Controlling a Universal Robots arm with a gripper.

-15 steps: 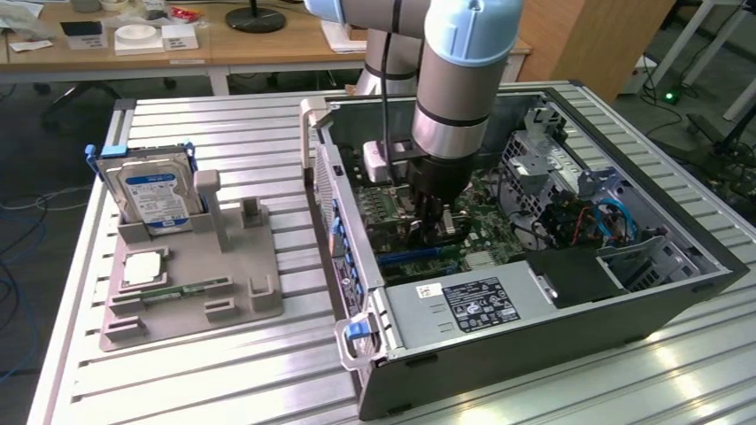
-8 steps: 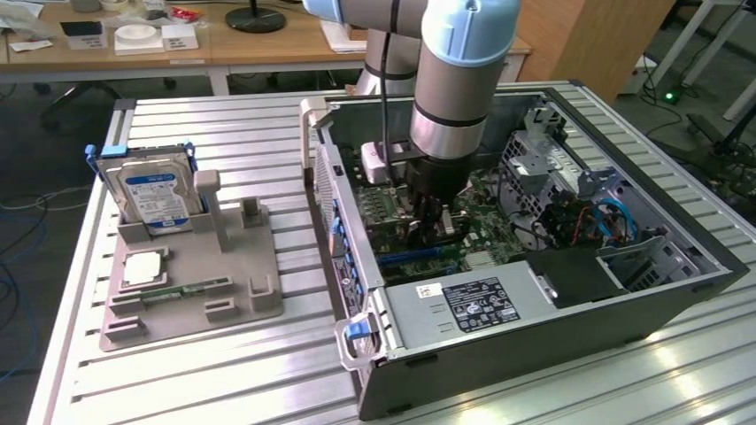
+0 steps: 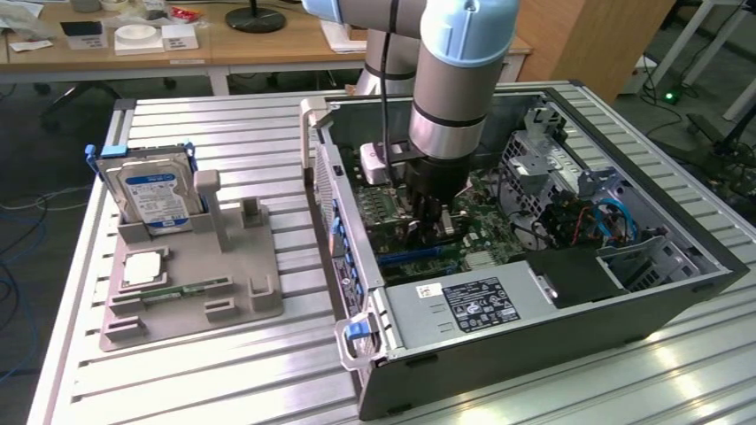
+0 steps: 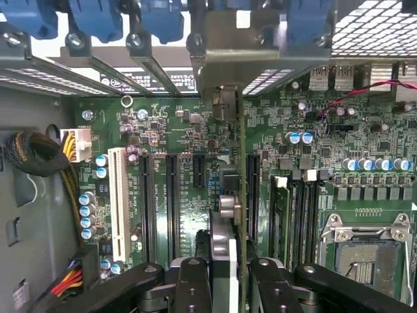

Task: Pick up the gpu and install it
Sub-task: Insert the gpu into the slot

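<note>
GPU (image 4: 229, 215) is sitting edge-on between our fingers (image 4: 193, 287), which are clamping it from both flat sides, and we are holding it upright inside the open computer case (image 3: 661, 292) so that its lower edge faces the motherboard (image 4: 182, 137). In the wrist view the card's metal bracket (image 4: 225, 52) is reaching toward the case's rear slot openings, where blue retention clips (image 4: 98, 19) line the back wall; we judge this orientation is chosen so bracket and connector can meet their places together. The card is hanging over the row of black expansion slots (image 4: 172, 195), to the side of the white PCI slot (image 4: 118, 202) and apart from the empty CPU socket (image 4: 365, 251). Whether its edge is already touching a slot we cannot tell.

In the exterior view our gripper (image 3: 428, 221) is reaching straight down into the case near its far-left wall. On the table (image 3: 189, 372), at the exterior view's left, the grey fixture tray (image 3: 236, 305) is carrying the hard drive (image 3: 148, 190) standing upright, with the memory stick (image 3: 183, 289) standing on its long edge near it.
</note>
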